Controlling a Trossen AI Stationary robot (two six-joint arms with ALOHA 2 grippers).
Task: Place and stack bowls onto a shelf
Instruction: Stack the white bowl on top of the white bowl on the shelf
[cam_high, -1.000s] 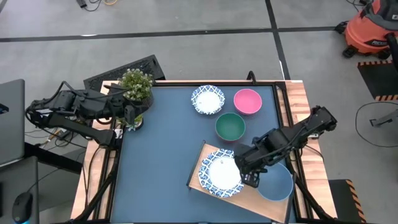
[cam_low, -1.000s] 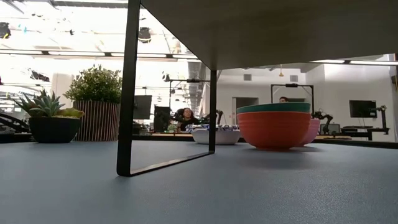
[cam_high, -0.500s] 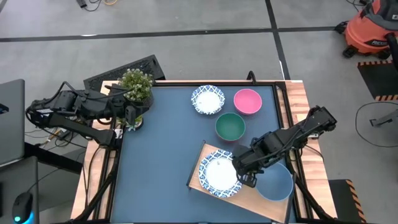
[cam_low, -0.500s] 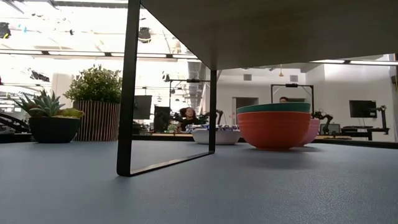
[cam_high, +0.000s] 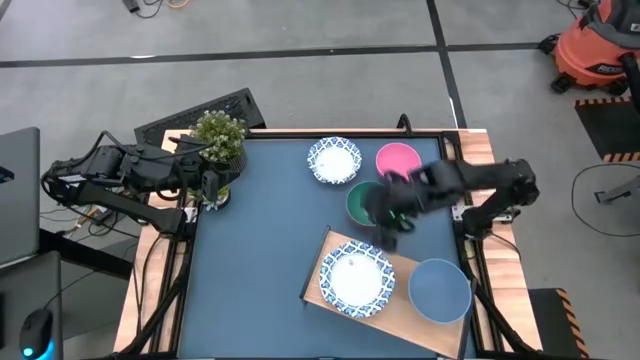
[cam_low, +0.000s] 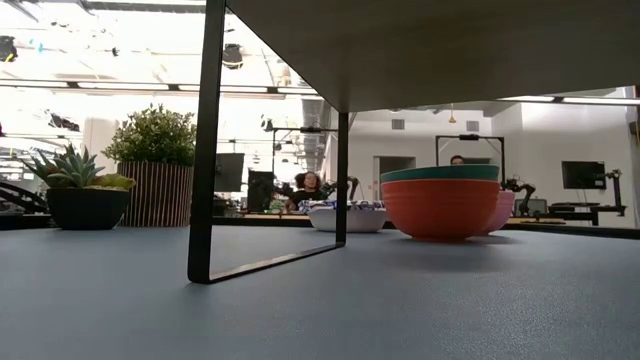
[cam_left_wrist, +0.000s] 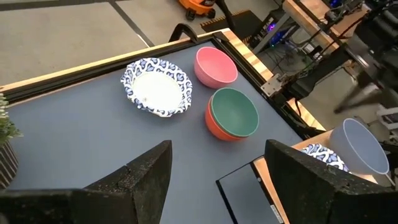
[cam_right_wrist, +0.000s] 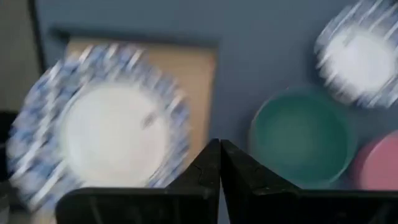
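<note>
Shelf (cam_high: 405, 292) edge holds blue bowl (cam_high: 440, 290), overhanging.

Patterned plate (cam_high: 356, 279) & blue bowl (cam_high: 440, 291) on shelf (cam_high: 400, 305)

a potted green plant (cam_high: 218, 137) stands at the dark blue tabletop's (cam_high: 260, 240) far left corner. an orange shop vacuum (cam_high: 600, 48) sits on the floor beyond.
</note>
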